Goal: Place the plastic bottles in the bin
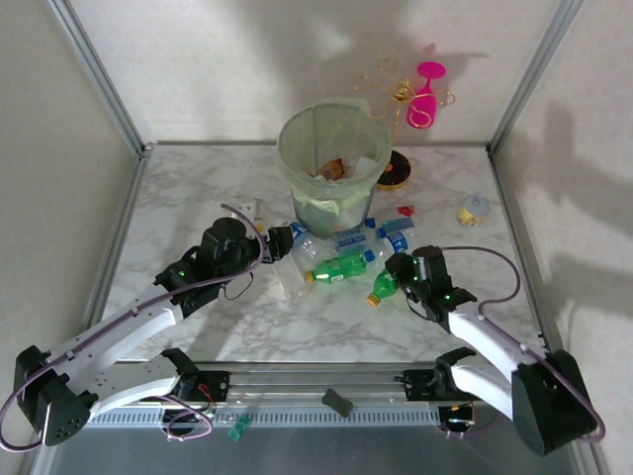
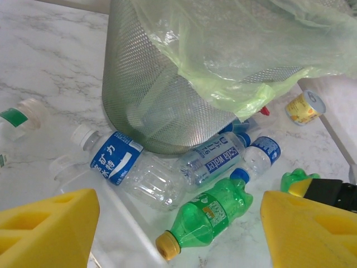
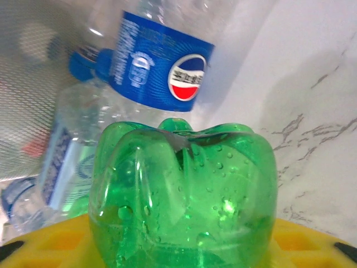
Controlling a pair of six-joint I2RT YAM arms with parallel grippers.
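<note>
Right wrist view: right gripper (image 3: 181, 248) is clasping the green bottle (image 3: 184, 190) by its base, on the table (image 1: 198, 327) near-right of the bin (image 1: 297, 148). Left gripper (image 2: 178, 226) is hanging released over the other bottles (image 2: 139, 167). Judgement: the step is calling for a clean lift first, then a carry far-left over the rim.

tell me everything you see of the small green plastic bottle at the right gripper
A small translucent green plastic bottle lies on its side on the marble table, orange-yellow cap toward the near edge, lobed base toward the right gripper. Droplets bead the base. The base sits between that gripper's yellow fingers; whether they clamp it is unclear. A clear bottle with a blue label lies just beyond.
</note>
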